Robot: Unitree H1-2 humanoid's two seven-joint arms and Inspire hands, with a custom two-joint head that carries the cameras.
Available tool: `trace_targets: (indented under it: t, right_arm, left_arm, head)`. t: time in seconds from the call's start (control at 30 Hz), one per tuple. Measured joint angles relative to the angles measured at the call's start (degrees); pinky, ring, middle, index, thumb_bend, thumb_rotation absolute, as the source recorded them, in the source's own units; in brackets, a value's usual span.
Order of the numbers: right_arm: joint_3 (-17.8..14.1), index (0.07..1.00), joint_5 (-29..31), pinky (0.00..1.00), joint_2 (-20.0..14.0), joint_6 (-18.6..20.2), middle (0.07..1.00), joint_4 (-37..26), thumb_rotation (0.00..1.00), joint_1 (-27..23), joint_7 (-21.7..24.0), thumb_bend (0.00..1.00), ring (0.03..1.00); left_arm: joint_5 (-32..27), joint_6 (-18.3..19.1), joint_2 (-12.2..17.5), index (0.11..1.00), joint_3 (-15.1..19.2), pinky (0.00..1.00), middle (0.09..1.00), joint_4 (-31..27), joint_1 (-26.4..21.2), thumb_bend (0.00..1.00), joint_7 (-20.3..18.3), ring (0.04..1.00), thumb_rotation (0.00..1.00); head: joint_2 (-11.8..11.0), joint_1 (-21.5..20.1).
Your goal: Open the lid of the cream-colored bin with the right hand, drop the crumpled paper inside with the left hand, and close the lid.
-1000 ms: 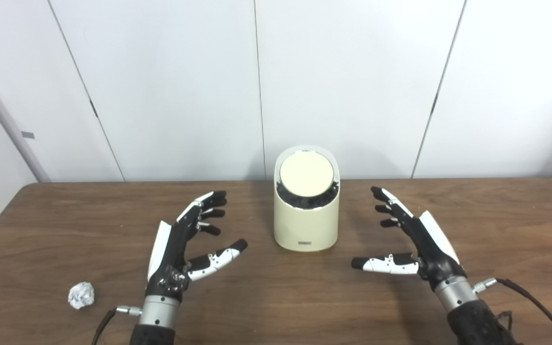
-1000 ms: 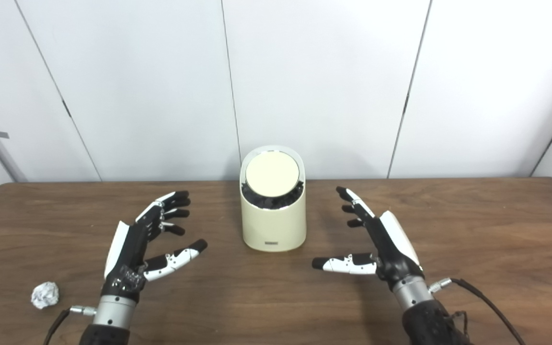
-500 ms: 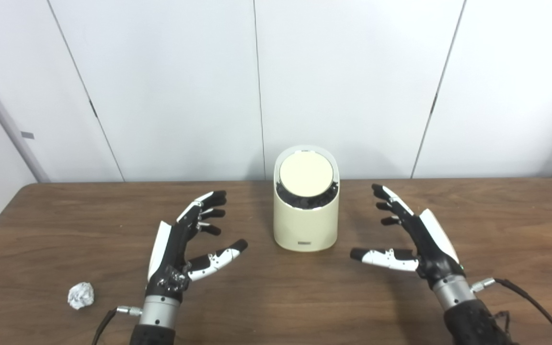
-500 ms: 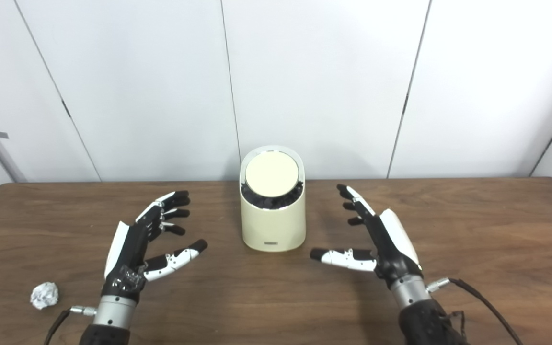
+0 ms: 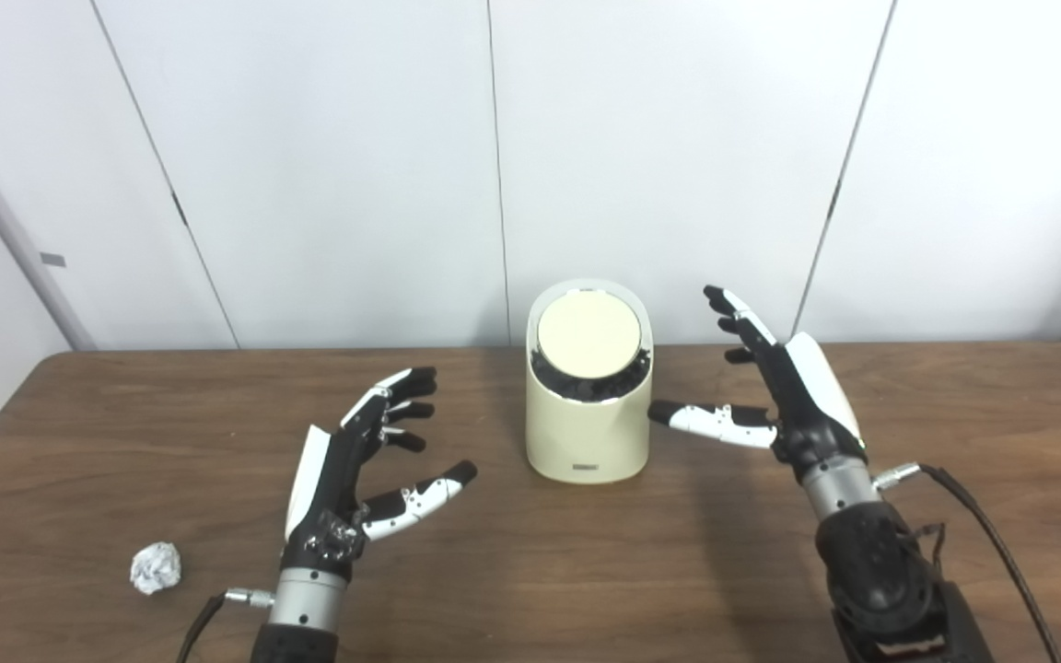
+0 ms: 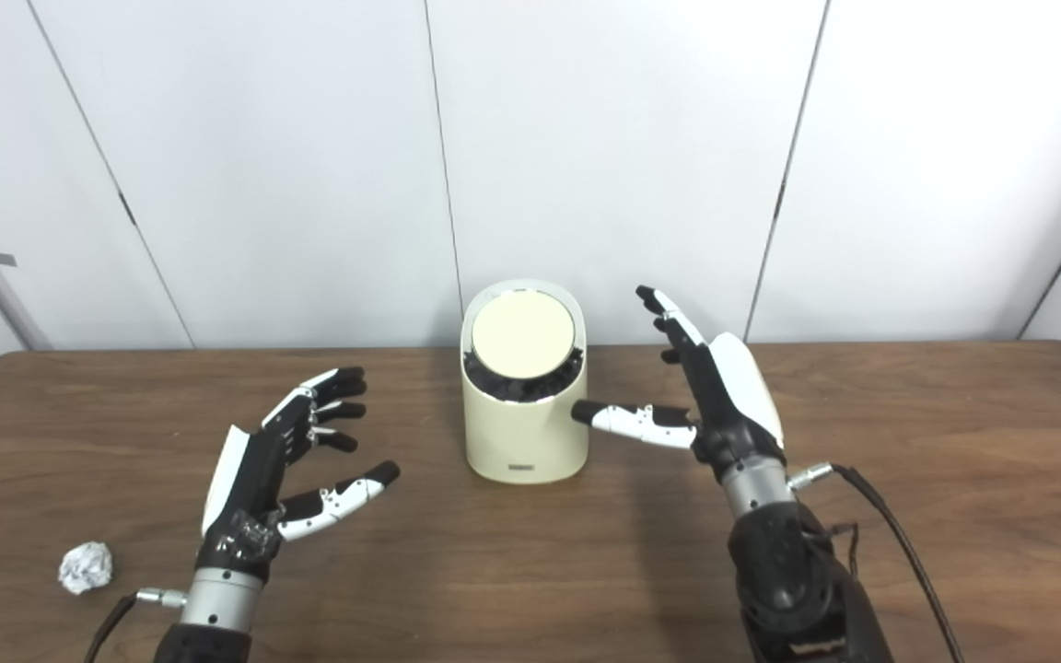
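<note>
1. The cream-colored bin (image 5: pixel 588 424) stands upright at the middle of the wooden worktop (image 5: pixel 530 571), a short rounded cylinder with a slanted top.
2. Its round lid (image 5: pixel 588 334) is shut, ringed by something dark.
3. The crumpled paper (image 5: pixel 156 566), a small white ball, lies near the worktop's front left.
4. The right hand (image 5: pixel 784 391) is raised just beside the bin, fingers spread, thumb tip at its wall.
5. The left hand (image 5: pixel 355 479) hovers empty, fingers apart.
</note>
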Motion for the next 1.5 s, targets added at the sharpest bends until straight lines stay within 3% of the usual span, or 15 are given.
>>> trace_targets:
  t: [0.33, 0.8, 1.03, 1.5]
  right_arm:
    - [1.1, 0.92, -2.6, 0.8, 1.2, 2.2, 0.917, 3.9, 0.46, -5.3, -2.6, 0.85, 0.918]
    - [4.9, 0.912, -6.0, 0.72, 2.6, 9.2, 0.919, 6.0, 0.42, -10.6, -2.6, 0.83, 0.896]
    - [6.7, 0.904, -7.5, 0.73, 3.2, 10.0, 0.912, 7.7, 0.4, -13.0, -2.6, 0.83, 0.875]
    - [9.0, 0.922, -8.0, 0.82, 3.6, 11.2, 0.935, 10.2, 0.4, -14.9, -2.3, 0.83, 0.925]
  left_arm:
    - [0.5, 0.0, 0.0, 0.812, -0.1, 0.58, 0.797, 0.0, 0.0, 0.7, 0.1, 0.732, 0.11]
    - [0.6, 0.0, -0.3, 0.817, -0.3, 0.59, 0.804, 0.0, 0.0, 0.72, 0.1, 0.75, 0.13]
    - [0.6, 0.0, -0.3, 0.817, -0.3, 0.59, 0.803, 0.0, 0.0, 0.71, 0.1, 0.746, 0.12]
    - [0.7, 0.0, -0.7, 0.815, -0.4, 0.6, 0.802, 0.0, 0.0, 0.71, 0.1, 0.747, 0.11]
  head:
    - [-0.2, 0.3]
    - [0.1, 0.8]
    - [0.3, 0.7]
    - [0.5, 0.8]
